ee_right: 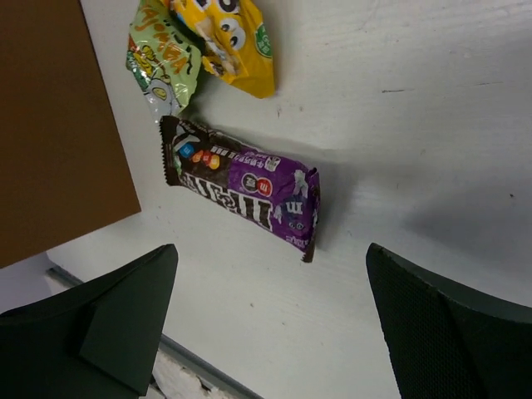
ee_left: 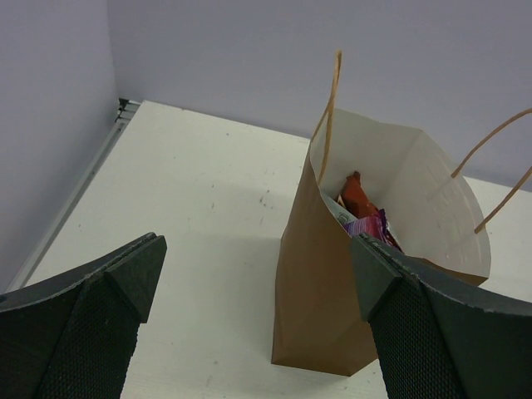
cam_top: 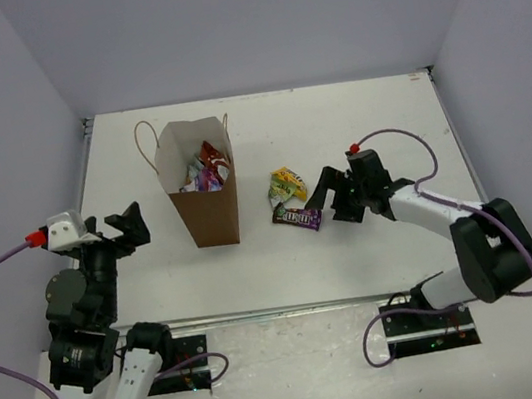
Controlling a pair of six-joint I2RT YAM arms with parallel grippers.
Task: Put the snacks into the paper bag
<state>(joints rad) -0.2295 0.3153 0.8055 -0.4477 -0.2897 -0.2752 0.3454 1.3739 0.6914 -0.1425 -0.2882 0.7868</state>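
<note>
Upright on the white bench (cam_top: 365, 123), left of centre: the brown paper bag (cam_top: 210, 213), mouth open, thin loop handles (ee_left: 331, 108) standing up. Inside, against the pale lining, a red-orange packet (ee_left: 357, 193) and a purple packet (ee_left: 367, 226), plus other wrappers too jumbled to tell apart.

Just right of the bag, flat on the bench and clear of its wall: three snacks. Farthest from the arm bases, a yellow packet (ee_right: 237, 41). Touching its side, a pale green packet (ee_right: 162, 62). Nearer the bases, a purple-and-brown candy bar (ee_right: 241, 189), lying slantwise, one end just beside the green packet.

Right jaws spread wide and empty, held over the bench just beside the candy bar, on its right side, touching nothing. Left jaws likewise wide apart and empty, raised over the left side of the bench, apart from the bag and facing it. In the left wrist view, the bag's open mouth right of centre, above the right-hand dark finger.
</note>
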